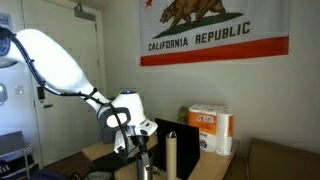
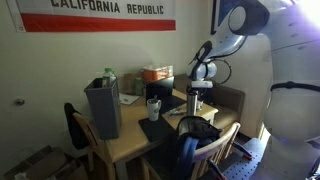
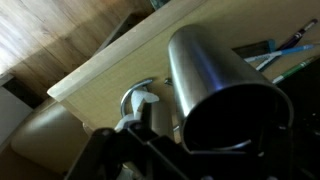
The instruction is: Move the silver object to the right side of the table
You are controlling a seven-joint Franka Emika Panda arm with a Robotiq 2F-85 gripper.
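Observation:
The silver object [image 3: 210, 75] is a metallic cylinder with an open dark mouth that fills the wrist view. It stands upright under the gripper in both exterior views [image 2: 196, 106] [image 1: 143, 168]. My gripper [image 2: 197, 93] comes down from above and is open above it; it also shows in an exterior view [image 1: 140, 148]. In the wrist view the jaws [image 3: 200, 150] are dark shapes at the rim. The white mug [image 3: 140, 100] stands some way from the cylinder on the light wooden table [image 3: 110, 70], and shows in an exterior view [image 2: 153, 107].
A grey boxy bin [image 2: 102, 106] stands on the table's far end. A paper-towel pack [image 1: 212, 128], a black screen [image 1: 186, 136] and a tall pale beige cylinder [image 1: 171, 152] stand close to the gripper. A black mat [image 2: 160, 128] lies on the table. Chairs [image 2: 75, 125] surround it.

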